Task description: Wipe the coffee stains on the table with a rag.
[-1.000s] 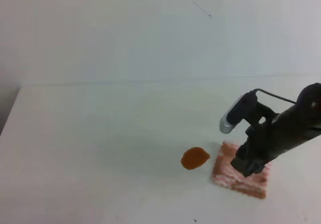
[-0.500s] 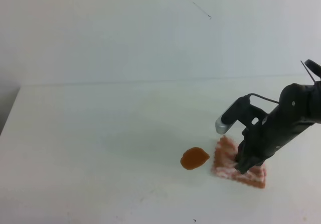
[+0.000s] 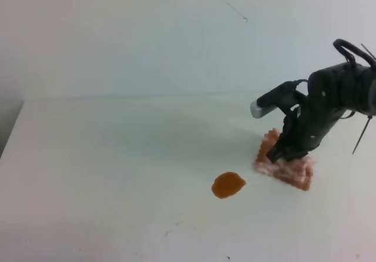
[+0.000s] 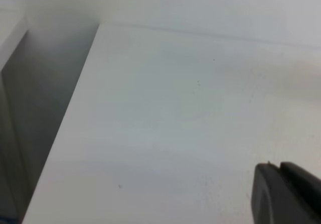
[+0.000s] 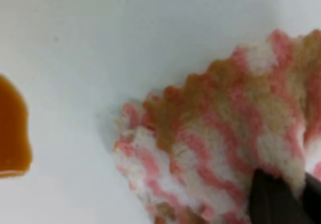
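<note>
The right tool [image 3: 289, 154] had clamped onto the rag [image 3: 284, 167] and bunched up its middle, shifting it farther from the coffee stain [image 3: 228, 185]. The stain remained unwiped; the rag must travel back left.

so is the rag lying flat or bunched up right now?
Bunched. The rag is pinched up by the right gripper, its middle rumpled in the right wrist view, apart from the coffee stain.

Right gripper [image 3: 286, 154] closes on rag [image 3: 284, 167], bunches its middle, drags it back, farther from stain [image 3: 227, 185].
</note>
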Controlling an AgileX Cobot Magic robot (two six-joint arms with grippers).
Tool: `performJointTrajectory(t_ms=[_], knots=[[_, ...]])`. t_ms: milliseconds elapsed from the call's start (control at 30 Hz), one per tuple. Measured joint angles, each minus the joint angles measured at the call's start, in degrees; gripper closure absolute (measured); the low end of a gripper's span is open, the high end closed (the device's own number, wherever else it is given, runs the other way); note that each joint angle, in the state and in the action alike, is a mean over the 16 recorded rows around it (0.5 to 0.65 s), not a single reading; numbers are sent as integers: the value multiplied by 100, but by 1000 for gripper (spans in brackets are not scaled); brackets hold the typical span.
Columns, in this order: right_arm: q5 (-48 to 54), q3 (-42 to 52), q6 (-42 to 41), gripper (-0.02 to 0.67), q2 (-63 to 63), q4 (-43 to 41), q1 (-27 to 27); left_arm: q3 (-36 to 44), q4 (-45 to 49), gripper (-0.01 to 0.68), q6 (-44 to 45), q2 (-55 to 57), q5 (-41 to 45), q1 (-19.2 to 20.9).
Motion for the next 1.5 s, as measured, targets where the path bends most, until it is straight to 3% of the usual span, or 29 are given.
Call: performJointTrajectory(t_ms=[267,667,833,1000,1233,1367,1500], knots=[[538,-917,862,618,621,-183,435,0,0,672,0,0,0,0],[611,-1308,1100,618,991,687,2137,-16,0,673,0,0,6,0],[615,-1309,1258,618,993,603,2480,-16,0,673,0,0,6,0],[684,-1306,1651,618,981,-46,2139,0,1,672,0,0,0,0],[839,-1299,2430,618,950,-1109,876,0,6,672,0,0,0,0],[877,-1293,2630,618,939,-1304,212,0,8,672,0,0,0,0],[918,-1289,2593,619,931,-1215,-9,0,11,672,0,0,0,0]])
